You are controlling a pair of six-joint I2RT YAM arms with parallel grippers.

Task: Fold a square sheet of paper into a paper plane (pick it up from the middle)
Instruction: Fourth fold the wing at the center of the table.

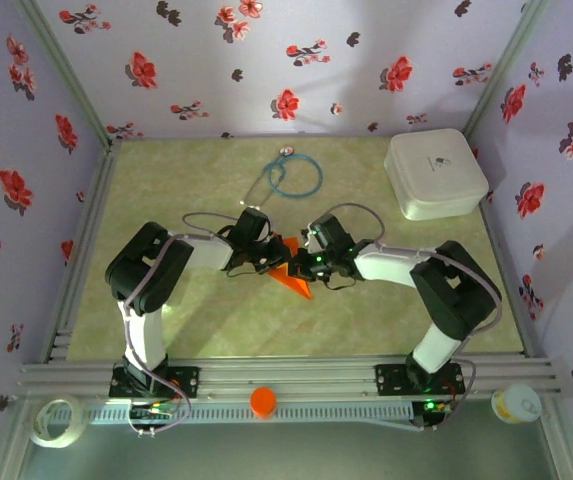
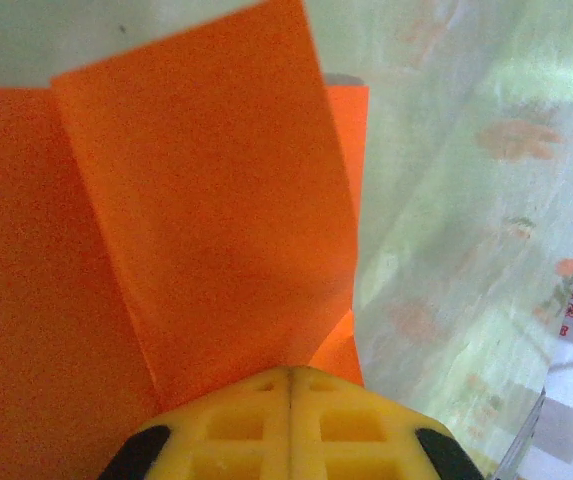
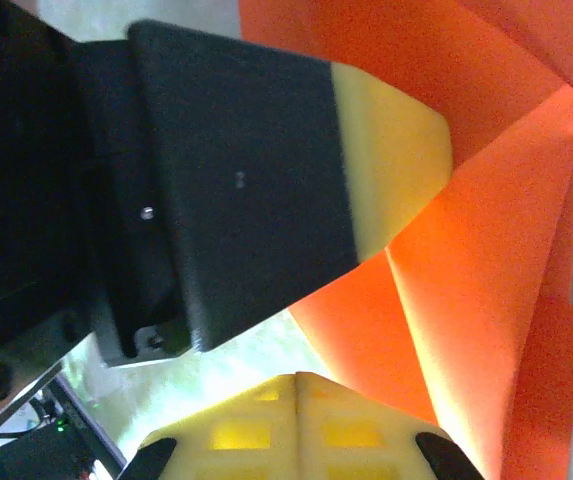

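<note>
Reading left to right across the table: the left gripper [image 1: 266, 256] and the right gripper [image 1: 306, 264] meet at mid-table over the square sheet of paper [image 1: 294, 280]. It is partly folded, with a pointed corner toward the arm bases.

We judge the job roughly midway. Creases and overlapping flaps exist, but there is no narrow dart with a central ridge; the wings and final crease look left to do.

Left wrist view: the yellow pads [image 2: 236, 430] are pressed together and the flaps converge right at their tips — clenched on the paper, we judge.

Right wrist view: its pads [image 3: 236, 438] are closed too, with paper just beside them — whether an edge is caught we cannot tell. This view adds the left gripper's fingertip [image 3: 396, 165] lying against a raised fold, which is too small to settle from above.

The overhead view adds the stethoscope [image 1: 292, 173] and white box [image 1: 436, 173], well apart at the back.
</note>
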